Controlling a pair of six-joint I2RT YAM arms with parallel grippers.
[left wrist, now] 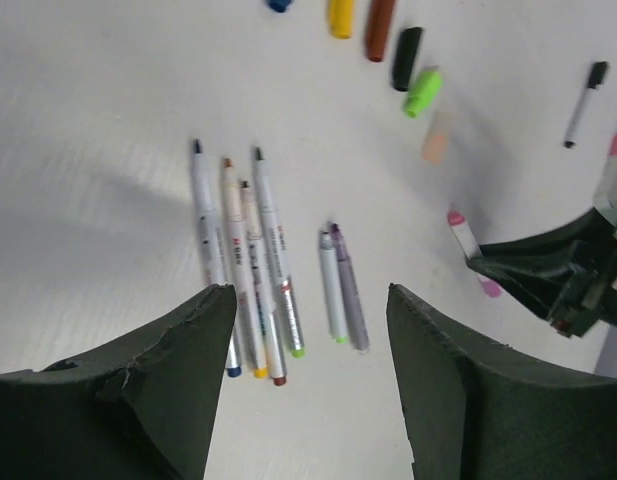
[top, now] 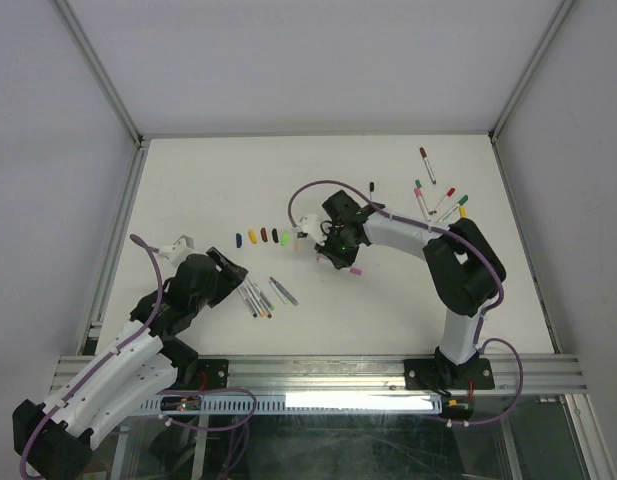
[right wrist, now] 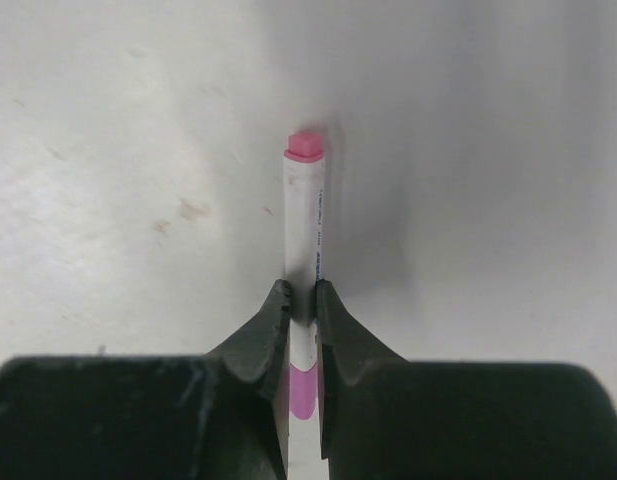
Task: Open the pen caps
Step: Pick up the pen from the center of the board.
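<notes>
— Pen caps [top: 264,236]?
— Lined up in a short row mid-bench [top: 208,180], off their barrels: blue, yellow, dark red, black, green, one pale.
— Right pincer [right wrist: 303,295]?
— Clamped on a pink pen [right wrist: 306,220], near the row's right end. Pink tip poking out past the fingers.
— Left pincer [left wrist: 308,300]?
— Apart, gripping nothing. Hanging over six bare pens [left wrist: 277,250] laid side by side, near side of the row.
— Elsewhere?
— More capped pens [top: 426,198] scattered at far right.
</notes>
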